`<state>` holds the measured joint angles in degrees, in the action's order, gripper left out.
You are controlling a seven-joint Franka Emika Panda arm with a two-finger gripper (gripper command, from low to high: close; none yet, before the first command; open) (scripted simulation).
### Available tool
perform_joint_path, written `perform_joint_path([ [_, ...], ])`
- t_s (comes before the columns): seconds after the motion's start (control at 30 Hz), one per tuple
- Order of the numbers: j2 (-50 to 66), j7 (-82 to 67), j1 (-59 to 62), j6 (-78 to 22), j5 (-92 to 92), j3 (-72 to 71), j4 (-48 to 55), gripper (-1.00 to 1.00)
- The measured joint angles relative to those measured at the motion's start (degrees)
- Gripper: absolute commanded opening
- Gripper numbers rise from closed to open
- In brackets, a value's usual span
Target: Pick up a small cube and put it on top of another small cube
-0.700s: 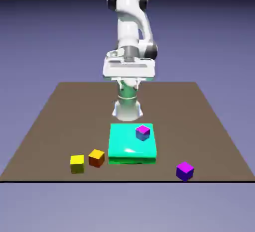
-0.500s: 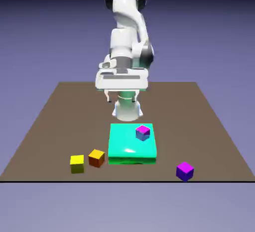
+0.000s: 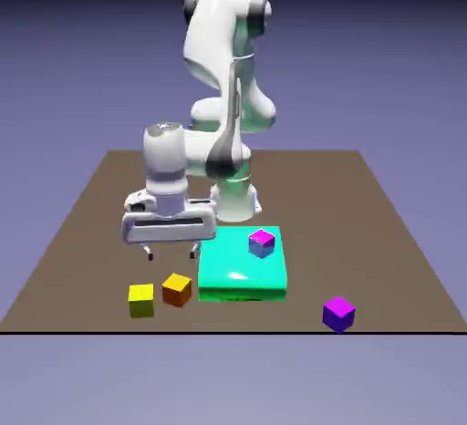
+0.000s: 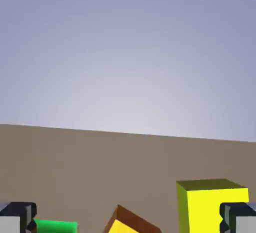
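Exterior view, lower left: our gripper [image 3: 171, 253] hangs open, empty, above the orange cube [image 3: 177, 288] and yellow cube [image 3: 141, 299].

I read no text, label, brand, number or sign anywhere in either view. My arm's white casing, the cubes and the table all show plain, unmarked surfaces.
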<state>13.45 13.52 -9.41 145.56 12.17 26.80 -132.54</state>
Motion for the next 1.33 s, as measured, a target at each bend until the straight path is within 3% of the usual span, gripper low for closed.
perform_joint_path([
  [0.23, 14.22, -8.92, -2.69, -8.77, 3.75, 8.26, 8.77, 0.00],
  [0.37, 20.44, -11.69, 0.83, -3.04, 8.11, 3.89, 9.03, 0.00],
  [0.4, 22.38, -12.56, 1.93, -1.25, 9.47, 2.52, 9.10, -1.00],
  [0.6, 14.09, -9.03, -2.74, -8.79, 3.74, 8.26, 8.67, -1.00],
  [0.93, -6.19, -11.39, -10.96, -7.05, -16.61, 8.72, -7.10, -1.00],
  [1.1, 2.10, -15.60, -6.98, 1.39, -10.47, 4.36, -8.07, -1.00],
  [1.13, 4.11, -16.62, -6.01, 3.44, -8.98, 3.30, -8.31, 1.00],
  [1.33, -4.17, -12.34, -10.01, -4.95, -15.21, 7.67, -7.34, 1.00],
])
